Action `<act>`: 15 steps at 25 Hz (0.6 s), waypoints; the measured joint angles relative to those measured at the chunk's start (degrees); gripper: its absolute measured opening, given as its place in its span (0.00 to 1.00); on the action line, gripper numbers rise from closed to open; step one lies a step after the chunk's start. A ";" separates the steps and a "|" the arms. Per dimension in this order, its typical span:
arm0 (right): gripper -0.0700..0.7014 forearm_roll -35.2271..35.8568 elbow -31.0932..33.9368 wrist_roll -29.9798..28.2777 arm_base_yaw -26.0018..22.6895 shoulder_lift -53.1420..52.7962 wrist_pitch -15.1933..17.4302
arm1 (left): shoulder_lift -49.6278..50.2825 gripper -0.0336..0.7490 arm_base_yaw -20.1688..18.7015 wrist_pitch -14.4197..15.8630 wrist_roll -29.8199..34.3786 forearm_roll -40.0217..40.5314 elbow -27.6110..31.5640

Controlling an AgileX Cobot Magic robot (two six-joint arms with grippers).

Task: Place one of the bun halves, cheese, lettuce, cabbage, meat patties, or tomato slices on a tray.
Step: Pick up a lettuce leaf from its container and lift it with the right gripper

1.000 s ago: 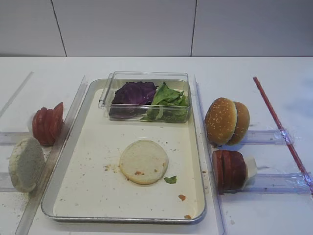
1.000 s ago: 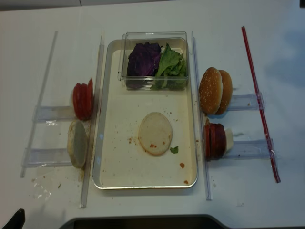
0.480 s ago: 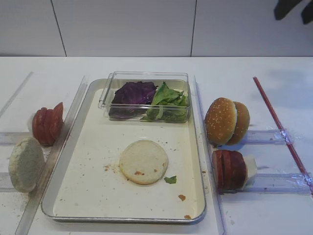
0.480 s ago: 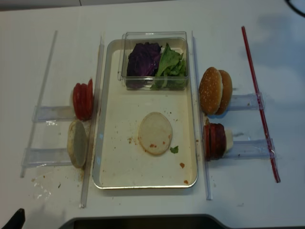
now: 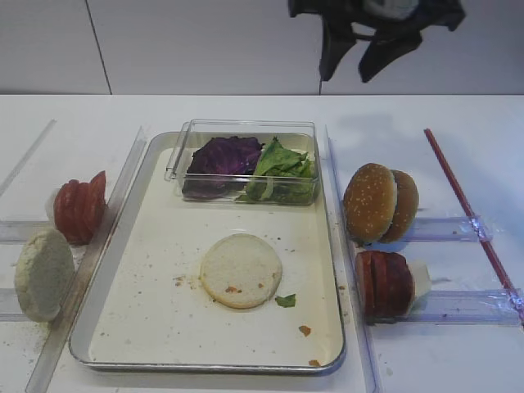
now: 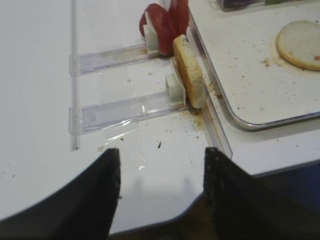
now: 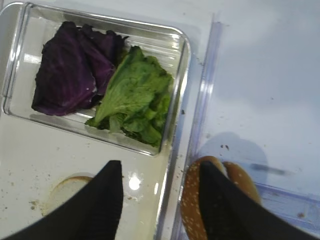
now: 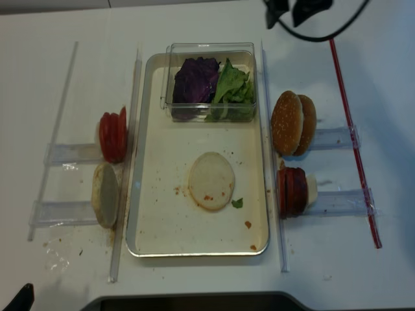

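The lettuce point(image 7: 135, 95), crinkled bright green with paler ribs, lies in the right half of a clear plastic box point(image 5: 184, 151) at the far end of the tray point(image 5: 205, 360), beside purple cabbage leaves point(image 7: 70, 70). 1 pale flat bun half point(image 5: 241, 270) rests on the tray's crumb-speckled floor. The right gripper point(image 7: 157, 190) hangs above the box's near right corner, fingers apart and empty. The left gripper point(image 6: 160, 195) hovers off the table's near left edge, fingers spread, holding nothing.

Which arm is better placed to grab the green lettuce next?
Right: the right gripper hangs open above the crinkled green lettuce in its clear plastic box; the left gripper hovers off the tray's near-left corner.
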 joint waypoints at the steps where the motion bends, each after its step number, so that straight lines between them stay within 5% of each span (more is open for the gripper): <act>1: 0.59 -0.24 -1.06 0.37 0.92 1.47 0.00 | 0.00 0.50 0.00 0.00 0.00 0.00 0.00; 15: 0.73 -0.39 -6.75 3.34 5.11 13.83 -0.44 | 0.00 0.50 0.00 0.00 0.00 0.00 0.00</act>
